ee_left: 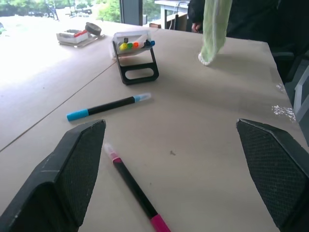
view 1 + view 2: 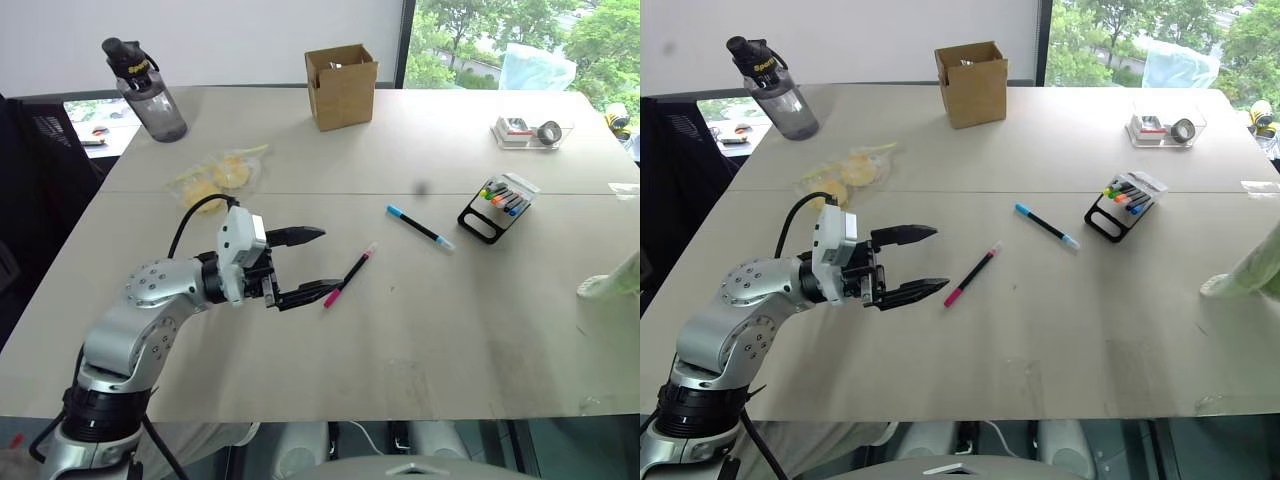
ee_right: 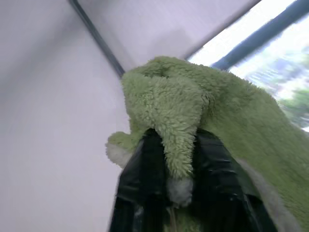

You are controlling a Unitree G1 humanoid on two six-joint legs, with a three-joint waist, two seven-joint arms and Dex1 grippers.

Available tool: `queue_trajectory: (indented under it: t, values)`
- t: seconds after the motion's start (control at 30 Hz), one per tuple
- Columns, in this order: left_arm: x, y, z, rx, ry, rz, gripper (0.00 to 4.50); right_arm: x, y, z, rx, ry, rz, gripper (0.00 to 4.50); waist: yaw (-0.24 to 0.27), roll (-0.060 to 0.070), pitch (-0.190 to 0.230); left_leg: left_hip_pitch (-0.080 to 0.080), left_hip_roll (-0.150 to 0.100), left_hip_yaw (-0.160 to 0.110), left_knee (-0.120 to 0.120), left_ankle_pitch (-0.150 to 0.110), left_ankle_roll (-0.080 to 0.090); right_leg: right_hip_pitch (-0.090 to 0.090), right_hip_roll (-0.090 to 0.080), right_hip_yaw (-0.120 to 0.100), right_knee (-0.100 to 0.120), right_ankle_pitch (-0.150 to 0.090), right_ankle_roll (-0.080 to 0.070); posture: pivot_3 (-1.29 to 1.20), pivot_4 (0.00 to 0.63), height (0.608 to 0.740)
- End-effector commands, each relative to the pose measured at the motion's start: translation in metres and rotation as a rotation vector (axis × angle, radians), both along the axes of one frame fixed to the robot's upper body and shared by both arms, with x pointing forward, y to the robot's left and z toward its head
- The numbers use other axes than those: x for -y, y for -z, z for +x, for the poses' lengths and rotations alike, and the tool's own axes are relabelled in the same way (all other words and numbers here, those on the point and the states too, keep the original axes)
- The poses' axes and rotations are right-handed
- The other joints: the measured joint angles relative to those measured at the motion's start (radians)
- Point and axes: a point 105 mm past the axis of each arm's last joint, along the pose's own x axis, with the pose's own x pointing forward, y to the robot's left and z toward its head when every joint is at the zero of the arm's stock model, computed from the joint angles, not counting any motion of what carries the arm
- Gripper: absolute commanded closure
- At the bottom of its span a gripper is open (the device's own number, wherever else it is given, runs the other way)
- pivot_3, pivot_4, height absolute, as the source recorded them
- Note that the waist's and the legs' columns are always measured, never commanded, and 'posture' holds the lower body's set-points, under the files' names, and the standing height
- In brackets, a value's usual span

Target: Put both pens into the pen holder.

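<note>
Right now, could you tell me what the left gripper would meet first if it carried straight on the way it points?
Most likely the pink pen, lying just past the open left gripper. The gripper seems to hover above the table, though, so it might pass over the pen; beyond it lie the blue pen and the pen holder, roughly ahead.

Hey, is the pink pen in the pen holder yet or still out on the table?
Out. The pink pen lies flat on the table, well apart from the pen holder, just beyond the left gripper.
</note>
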Motion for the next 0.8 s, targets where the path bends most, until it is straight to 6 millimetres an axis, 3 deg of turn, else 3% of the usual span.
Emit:
queue_trajectory:
  t: [0.03,0.07,0.4,0.53,0.67,0.8]
  values:
    - [0.005,-0.01,-0.004,0.045,0.024,-0.012,0.0,-0.011,0.031,0.012,-0.216,0.05,-0.282,2.06,0.0,0.001,0.0,0.0,0.0,0.0,0.0,0.0,0.0,0.0,0.0,0.0,0.0,0.0,0.0,0.0,0.15,0.736]
    - [0.006,-0.01,-0.004,0.045,0.025,-0.011,0.0,-0.015,0.038,0.012,-0.248,0.032,-0.321,1.56,0.0,0.002,0.0,0.0,0.0,0.0,0.0,0.0,0.0,0.0,0.0,0.0,0.0,0.0,0.0,0.0,0.15,0.736]
    - [0.006,0.0,-0.003,0.023,0.004,-0.008,0.0,-0.037,0.035,-0.01,-0.212,-0.168,-0.346,1.56,0.002,0.003,0.001,0.0,0.0,-0.001,0.0,0.0,0.0,0.0,0.004,0.0,-0.001,0.0,0.0,0.0,0.15,0.736]
    - [0.003,0.027,0.008,-0.025,-0.106,0.076,0.0,-0.075,0.039,-0.024,-0.177,-0.361,-0.412,1.56,0.002,0.003,0.001,0.0,-0.001,-0.001,0.0,0.0,0.0,0.0,0.004,0.0,-0.001,0.0,0.0,0.0,0.15,0.736]
    - [0.013,0.041,0.015,-0.023,-0.178,0.083,0.0,-0.104,0.061,-0.035,-0.206,-0.47,-0.508,1.56,0.003,0.001,0.001,0.0,0.0,-0.002,-0.001,0.0,0.0,0.0,0.004,-0.001,-0.001,0.0,0.001,0.0,0.15,0.736]
    - [0.021,0.058,0.022,-0.041,-0.254,0.112,0.0,-0.131,0.094,-0.043,-0.278,-0.557,-0.598,1.56,0.003,0.001,0.001,-0.001,0.0,-0.002,0.0,0.0,0.0,0.0,0.001,-0.001,-0.001,0.0,0.001,0.0,0.15,0.736]
